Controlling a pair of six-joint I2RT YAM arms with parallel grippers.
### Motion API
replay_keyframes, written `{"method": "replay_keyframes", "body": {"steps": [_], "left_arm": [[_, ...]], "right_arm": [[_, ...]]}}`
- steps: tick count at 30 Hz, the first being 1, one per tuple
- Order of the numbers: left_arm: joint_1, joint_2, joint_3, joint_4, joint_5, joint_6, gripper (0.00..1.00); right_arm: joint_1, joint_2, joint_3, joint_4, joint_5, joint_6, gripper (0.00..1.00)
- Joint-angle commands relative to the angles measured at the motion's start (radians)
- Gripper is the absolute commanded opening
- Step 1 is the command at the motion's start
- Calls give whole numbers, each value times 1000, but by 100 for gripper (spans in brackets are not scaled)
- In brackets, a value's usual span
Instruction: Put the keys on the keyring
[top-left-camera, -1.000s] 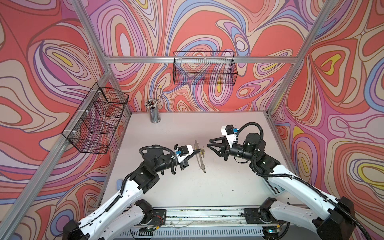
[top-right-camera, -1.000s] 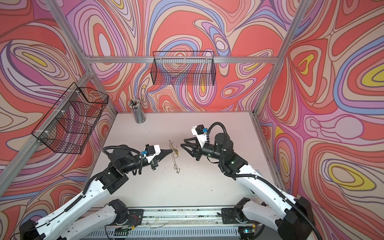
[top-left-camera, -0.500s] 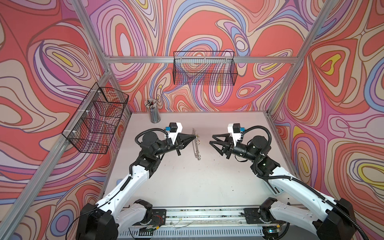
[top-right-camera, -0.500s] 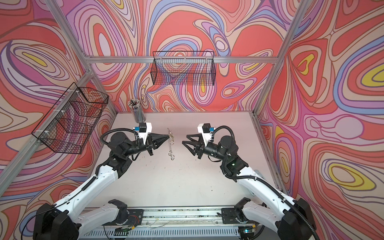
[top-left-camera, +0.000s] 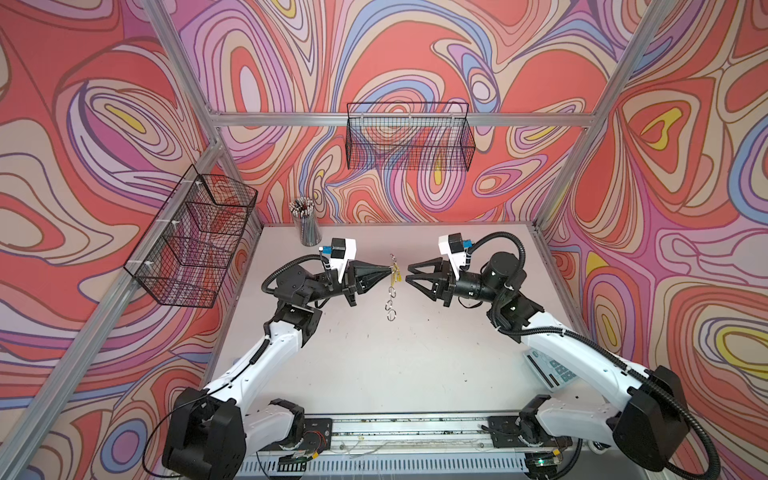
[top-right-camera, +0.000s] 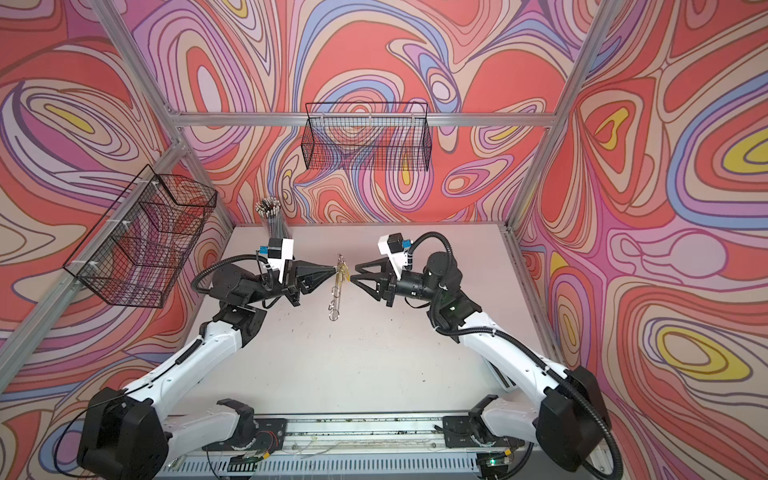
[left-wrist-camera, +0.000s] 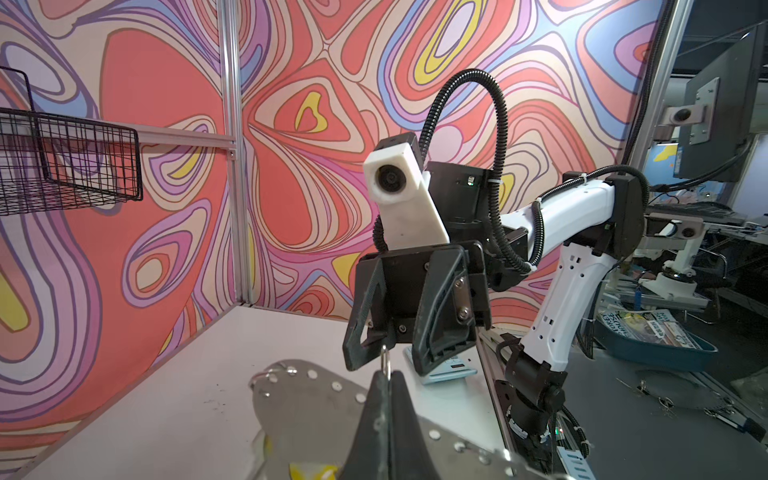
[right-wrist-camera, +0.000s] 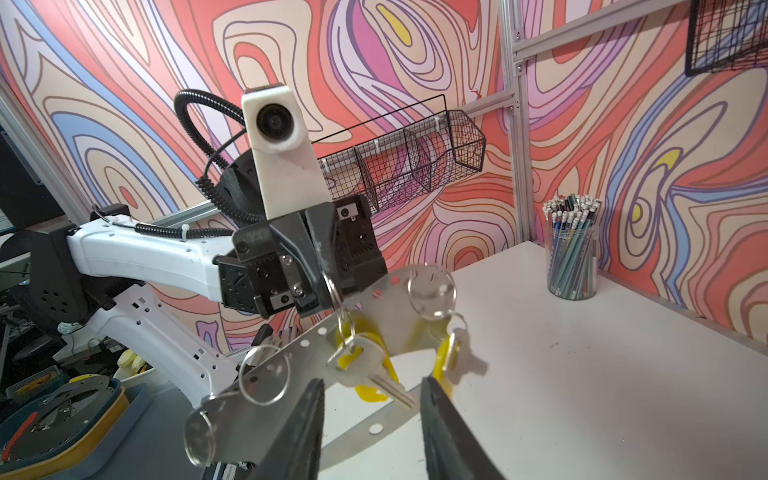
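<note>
The left gripper (top-left-camera: 390, 272) is pinched tight at the holed edge of the keyring (top-left-camera: 390, 297) and holds it up off the table (top-left-camera: 374, 365); in the right wrist view its tips close on a small wire ring (right-wrist-camera: 332, 291) at that edge, though I cannot tell whether they nip the plate as well. In both top views the keyring shows edge-on, a thin silvery line between the two arms, over the middle of the table and a little toward the back wall. Seen from the right wrist it is a flat grey plate, tilted, with loose rings along its edge; the keys (right-wrist-camera: 361, 359) dangle from those rings, one near the left gripper and one further along, each with its yellow tag (right-wrist-camera: 368, 392) behind it. The right gripper (top-left-camera: 408, 273) faces the left one across the plate, jaws parted to a middling gap with nothing between them; its tips sit just beside the yellow tags, and I cannot tell if they touch. A pencil cup (top-left-camera: 307, 226) stands at the back left of the table, well apart from all this; two wire baskets (top-left-camera: 409, 137) hang on the walls.
</note>
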Motion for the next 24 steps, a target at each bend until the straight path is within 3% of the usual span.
{"method": "replay_keyframes", "body": {"steps": [1, 11, 24], "left_arm": [[6, -18, 15, 87, 31, -30, 0], [6, -29, -3, 109, -7, -63, 0], [6, -12, -11, 159, -17, -122, 0]], "right_arm": [[-3, 11, 42, 34, -57, 6, 40], [10, 41, 86, 1, -84, -25, 32], [65, 51, 126, -96, 0, -124, 25]]}}
